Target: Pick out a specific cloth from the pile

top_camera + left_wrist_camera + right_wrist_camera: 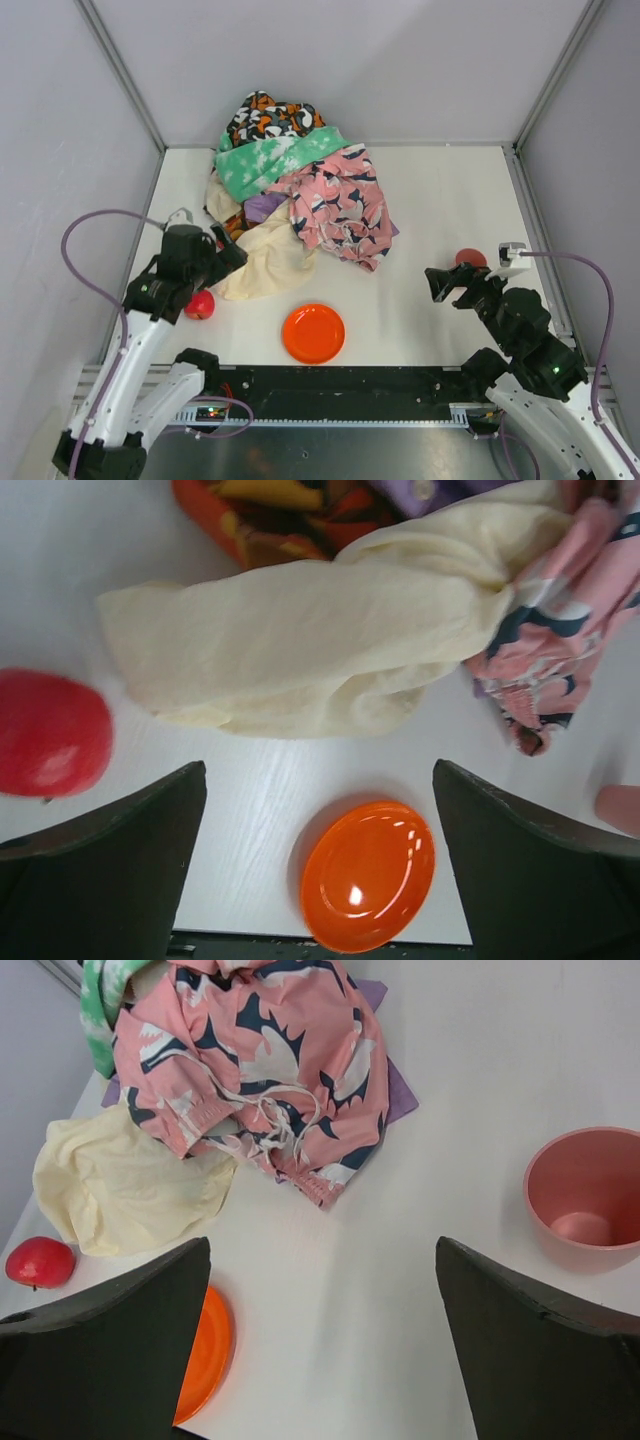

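Observation:
The pile (300,180) lies at the back middle of the table: black-orange-white patterned, mint-green mottled, pink patterned and cream fabrics. The lilac-purple cloth (264,207) shows only as a small patch between the cream and pink fabrics; most of it is buried. It peeks out in the left wrist view (440,492) and under the pink cloth in the right wrist view (398,1090). My left gripper (228,250) is open and empty beside the cream cloth (320,640). My right gripper (440,282) is open and empty, right of the pile.
An orange plate (313,333) sits at the front middle. A red apple (199,304) lies by the left arm. A pink cup (588,1192) stands by the right gripper, also in the top view (470,259). Grey walls enclose the table.

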